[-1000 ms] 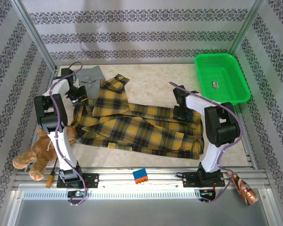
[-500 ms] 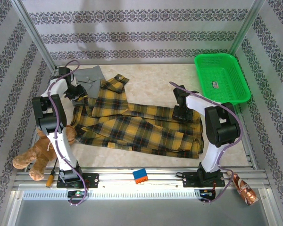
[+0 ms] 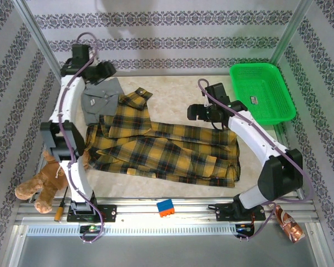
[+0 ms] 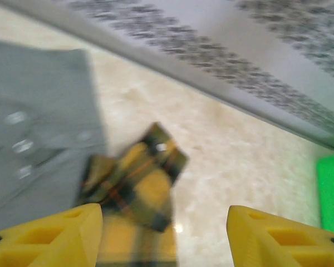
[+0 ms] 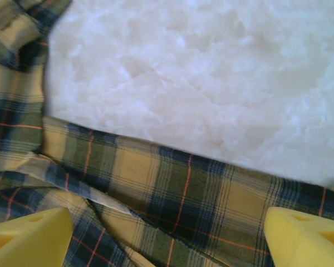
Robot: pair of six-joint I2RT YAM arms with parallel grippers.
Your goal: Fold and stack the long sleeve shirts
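Note:
The yellow-and-black plaid shirt [image 3: 167, 153] lies spread and rumpled across the middle of the table, one sleeve cuff [image 4: 142, 169] reaching toward the back. At the back left the plain grey shirt [image 3: 97, 100] lies flat, its edge tucked under the plaid one. My left gripper [image 3: 104, 71] hangs high by the back wall above the grey shirt [image 4: 33, 128], jaws open and empty [image 4: 164, 239]. Well above the plaid shirt's far edge [image 5: 172, 189], my right gripper [image 3: 196, 111] is open with nothing held [image 5: 167, 239].
A green basket [image 3: 261, 92] stands at the back right. A brown plush toy [image 3: 39, 186] lies at the front left beside the left arm's base. A small blue-and-orange block [image 3: 166, 207] and a copper can [image 3: 289, 223] rest on the front rail.
Both grippers have let go of the plaid shirt and opened. The left arm has swung up and back toward the wall. The right arm has lifted and moved back and left.

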